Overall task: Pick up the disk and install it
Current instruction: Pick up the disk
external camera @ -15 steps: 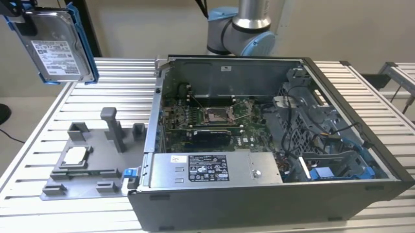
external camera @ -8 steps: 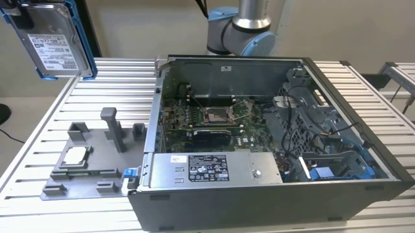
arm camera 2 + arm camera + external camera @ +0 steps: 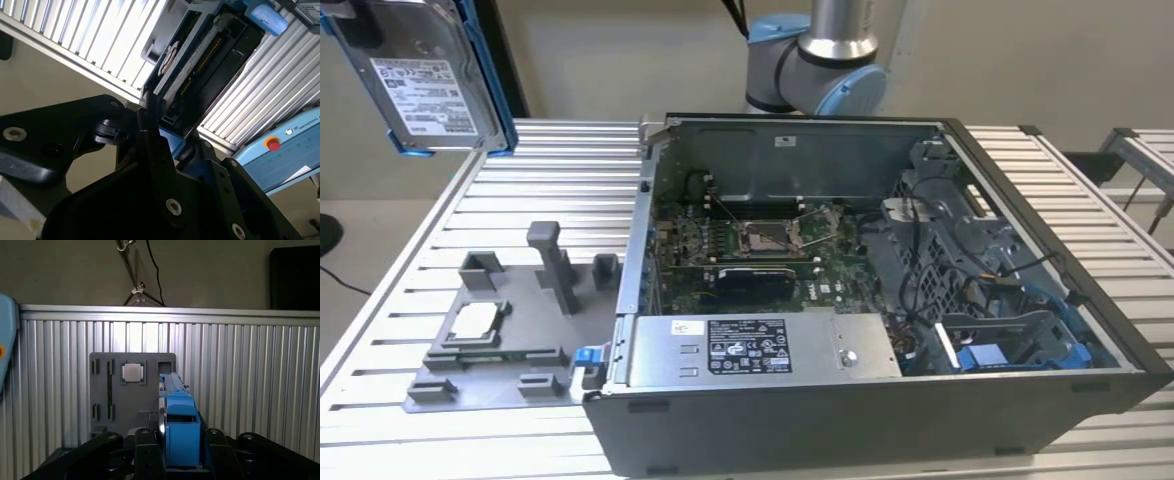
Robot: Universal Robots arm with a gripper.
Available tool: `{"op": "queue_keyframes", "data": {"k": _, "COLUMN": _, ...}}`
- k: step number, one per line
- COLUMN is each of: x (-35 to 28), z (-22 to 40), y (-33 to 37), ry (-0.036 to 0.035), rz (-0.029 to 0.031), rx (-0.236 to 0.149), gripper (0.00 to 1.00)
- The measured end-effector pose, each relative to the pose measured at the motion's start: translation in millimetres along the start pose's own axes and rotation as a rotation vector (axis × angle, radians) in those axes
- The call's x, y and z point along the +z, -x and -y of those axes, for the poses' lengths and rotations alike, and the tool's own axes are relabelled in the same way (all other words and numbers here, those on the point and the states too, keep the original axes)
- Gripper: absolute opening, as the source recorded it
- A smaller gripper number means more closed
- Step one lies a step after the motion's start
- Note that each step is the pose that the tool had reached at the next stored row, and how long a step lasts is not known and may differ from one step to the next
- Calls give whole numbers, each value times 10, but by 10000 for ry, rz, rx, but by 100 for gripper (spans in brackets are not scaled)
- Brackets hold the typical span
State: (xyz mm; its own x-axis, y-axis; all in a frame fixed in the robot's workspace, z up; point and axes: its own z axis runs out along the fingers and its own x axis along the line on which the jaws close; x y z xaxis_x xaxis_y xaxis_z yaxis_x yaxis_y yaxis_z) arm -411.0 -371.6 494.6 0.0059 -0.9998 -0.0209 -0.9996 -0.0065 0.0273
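Note:
The disk [image 3: 434, 85], silver-grey with a white label and a blue bracket, hangs high in the air at the exterior view's upper left, above the table's left side. In both wrist views my gripper [image 3: 181, 457] is shut on it, with the black fingers [image 3: 146, 452] pressing the blue bracket from both sides. The disk's connector edge [image 3: 200, 65] points up toward my gripper [image 3: 175, 145]. The open computer case [image 3: 1121, 375] lies to the exterior view's right of the disk, with a blue-trimmed drive bay [image 3: 1001, 350] at its near right corner.
A grey fixture tray [image 3: 507, 385] lies on the slatted table and holds a small square silver chip [image 3: 478, 320]; the tray [image 3: 150, 367] and chip [image 3: 133, 372] sit below the held disk. A grey power-supply box [image 3: 747, 345] sits in the case. The arm's base [image 3: 821, 60] stands behind it.

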Motion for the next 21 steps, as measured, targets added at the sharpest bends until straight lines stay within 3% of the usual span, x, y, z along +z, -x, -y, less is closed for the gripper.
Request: {"op": "queue_keyframes", "data": {"k": 21, "x": -20, "z": -1, "y": 0, "ry": -1, "rz": 1, "rx": 0, "gripper": 0}}
